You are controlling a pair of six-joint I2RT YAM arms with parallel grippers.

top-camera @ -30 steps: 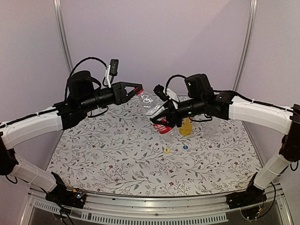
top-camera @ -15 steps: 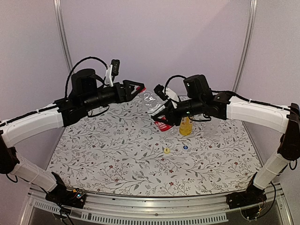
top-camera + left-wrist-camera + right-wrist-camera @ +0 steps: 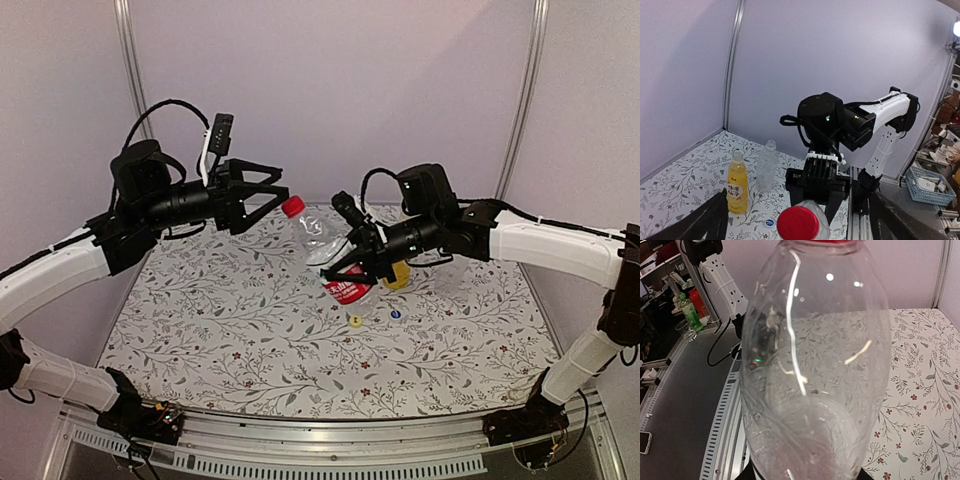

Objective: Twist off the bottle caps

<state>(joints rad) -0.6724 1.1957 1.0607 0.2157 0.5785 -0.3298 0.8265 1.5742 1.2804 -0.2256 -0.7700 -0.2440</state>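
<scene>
The right gripper point(image 3: 352, 264) is clamped around the label band of the clear bottle with the red-and-white label point(image 3: 330, 252) and holds it off the desk point(image 3: 220, 330). The bottle is tilted, its neck pointing toward 10 o'clock in the top view. The red cap point(image 3: 292, 206) sits screwed on that neck. In the right wrist view the bottle's clear body point(image 3: 815, 365) fills the middle of the frame from top to bottom, with a strip of red at the top edge.

The left gripper point(image 3: 270, 195) hangs at 9 o'clock of the red cap, its jaws spread wide and gripping nothing. From the left wrist camera the red cap point(image 3: 798, 223) shows low in the frame between the two open fingers point(image 3: 705, 222), clear of both.

The yellow cap point(image 3: 355, 321) and the blue cap point(image 3: 395, 314) lie on the floral desk at 6 o'clock of the held bottle, close to each other but apart. The yellow-orange bottle point(image 3: 737, 186) stands upright at 3 o'clock of the held bottle, partly hidden by the right gripper from above. The clear unlabelled bottle point(image 3: 766, 166) stands upright just beside it.
</scene>
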